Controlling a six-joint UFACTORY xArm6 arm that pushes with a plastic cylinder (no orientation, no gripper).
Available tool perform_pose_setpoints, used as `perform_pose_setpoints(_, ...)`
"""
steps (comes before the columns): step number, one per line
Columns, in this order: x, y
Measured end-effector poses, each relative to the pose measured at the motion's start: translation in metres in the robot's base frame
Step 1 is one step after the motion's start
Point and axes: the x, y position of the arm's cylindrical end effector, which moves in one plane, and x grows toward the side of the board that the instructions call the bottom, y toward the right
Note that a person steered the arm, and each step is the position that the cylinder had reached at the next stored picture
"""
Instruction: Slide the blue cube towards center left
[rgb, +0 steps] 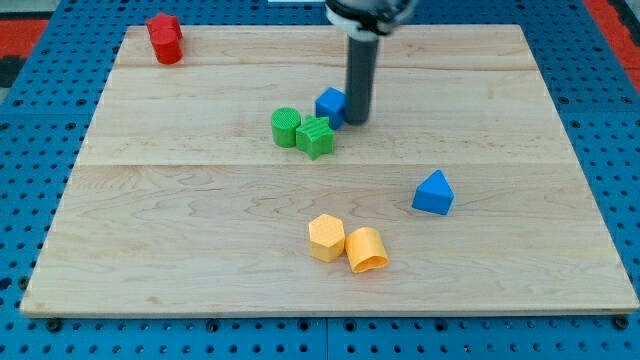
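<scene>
While my tip (357, 120) touches the board, it sits against the right side of the blue cube (330, 104), just above board centre. Rod has no jaws. Green cylinder (285, 127) and green star (316, 137) touch, just lower-left of the cube.

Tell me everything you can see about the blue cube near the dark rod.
The blue cube is small, solid blue and plastic-looking, resting flat on the wooden board above its centre. My tip stands against its right side, partly hiding it. The green star-shaped block lies just below-left, very close; whether they touch is unclear.
</scene>
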Motion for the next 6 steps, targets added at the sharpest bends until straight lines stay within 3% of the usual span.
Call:
perform_pose_setpoints(1, -0.028, 0.004)
perform_pose_setpoints(2, -0.028, -0.06)
perform_pose_setpoints(3, -0.005, -0.164)
perform_pose_setpoints(4, 0.001, -0.124)
perform_pose_setpoints(5, 0.034, -0.124)
perform_pose_setpoints(6, 0.043, -0.195)
